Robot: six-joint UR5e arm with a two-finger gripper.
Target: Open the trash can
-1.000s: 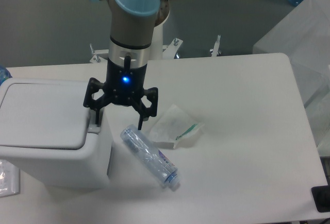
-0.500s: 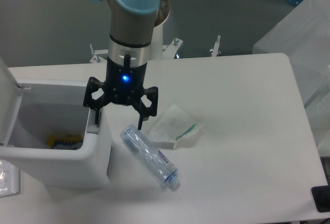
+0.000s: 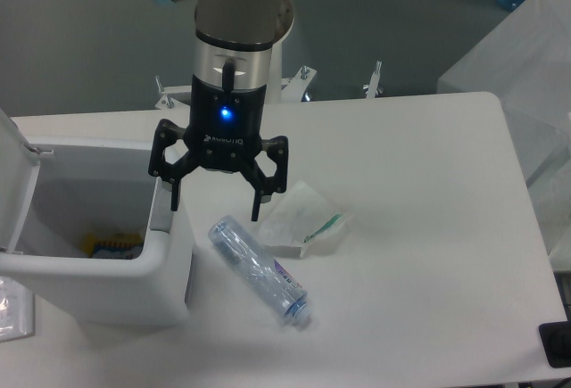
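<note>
While lid up, trash can [image 3: 134, 268] left of spread gripper [image 3: 215, 207].

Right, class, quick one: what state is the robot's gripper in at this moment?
Gripper: open, fingers spread wide, holding nothing, hanging above the right rim of the trash can, whose lid stands open.

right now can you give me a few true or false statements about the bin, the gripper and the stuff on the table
1. The boxy white plastic trash can has its lid up. True.
2. The black two-finger gripper is shut on the clear plastic bottle. False: it is open, above the bottle, holding nothing.
3. The trash can is empty. False: something yellow and dark lies inside.
4. A crumpled clear plastic wrapper lies beside the bottle. True.
</note>
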